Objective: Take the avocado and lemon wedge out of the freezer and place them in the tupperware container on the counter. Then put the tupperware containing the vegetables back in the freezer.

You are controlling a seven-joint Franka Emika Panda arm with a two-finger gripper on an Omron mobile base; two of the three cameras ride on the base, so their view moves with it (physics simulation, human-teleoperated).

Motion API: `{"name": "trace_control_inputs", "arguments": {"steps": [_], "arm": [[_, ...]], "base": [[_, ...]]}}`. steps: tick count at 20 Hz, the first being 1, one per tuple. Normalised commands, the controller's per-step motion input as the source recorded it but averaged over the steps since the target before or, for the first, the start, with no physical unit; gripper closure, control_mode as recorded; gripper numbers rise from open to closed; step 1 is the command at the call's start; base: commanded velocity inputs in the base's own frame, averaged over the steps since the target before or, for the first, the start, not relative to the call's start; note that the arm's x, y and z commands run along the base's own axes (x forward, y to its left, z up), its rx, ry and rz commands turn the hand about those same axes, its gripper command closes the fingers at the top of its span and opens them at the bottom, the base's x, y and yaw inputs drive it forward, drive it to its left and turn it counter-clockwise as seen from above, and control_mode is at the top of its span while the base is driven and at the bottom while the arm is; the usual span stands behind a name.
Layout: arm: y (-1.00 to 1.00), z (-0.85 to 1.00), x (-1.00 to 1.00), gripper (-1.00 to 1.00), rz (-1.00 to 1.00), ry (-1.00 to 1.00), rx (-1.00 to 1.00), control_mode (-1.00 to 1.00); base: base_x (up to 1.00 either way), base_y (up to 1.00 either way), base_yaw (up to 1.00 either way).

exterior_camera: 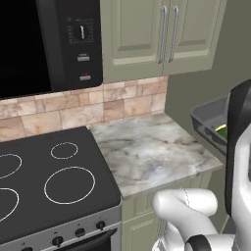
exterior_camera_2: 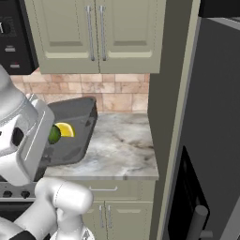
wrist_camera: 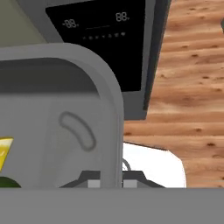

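The tupperware container (exterior_camera_2: 75,129) is lifted off the worktop (exterior_camera_2: 119,150) and tilted, its dark-grey body hanging in the air beside the white arm. In the right base view it sits over the left part of the marbled stone, partly hidden by the arm's forearm. In the left base view the same tray shows at the right edge (exterior_camera: 211,120), out past the end of the worktop (exterior_camera: 152,154) and in front of the olive-grey side panel.

Inside the tray lie the avocado (exterior_camera_2: 54,135) and the lemon wedge (exterior_camera_2: 66,130), touching or very nearly so, the green fruit just left of the yellow slice in the right base view. In the hand view the lemon wedge (wrist_camera: 3,151) and a sliver of the avocado (wrist_camera: 8,183) peek in at the lower left edge, beyond the container's rounded grey rim (wrist_camera: 107,113).

The hand (wrist_camera: 111,180) appears to be closed on that rim, with a finger on either side of the wall, though its tips are mostly cut off at the bottom of the picture, so the grip is likely rather than certain.

The freezer (exterior_camera_2: 211,140) stands to the right of the worktop, its grey door carrying a dark bar handle (exterior_camera_2: 199,220). A black stovetop (exterior_camera: 46,181) adjoins the worktop on the left, under a dark microwave (exterior_camera: 49,44). Wooden floor (wrist_camera: 192,87) shows past the tray.
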Motion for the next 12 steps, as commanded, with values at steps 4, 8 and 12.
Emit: {"name": "trace_control_inputs", "arguments": {"steps": [4, 8, 12], "arm": [[-0.06, 0.00, -0.47, 1.00, -0.18, -0.07, 0.07, -1.00], [-0.10, 0.00, -0.23, 1.00, -0.07, -0.11, 0.09, -1.00], [-0.05, 0.00, 0.00, 1.00, -0.01, -0.04, 0.13, -1.00]], "base": [[0.00, 0.00, 0.00], [0.00, 0.00, 0.00], [0.00, 0.00, 0.00]]}}
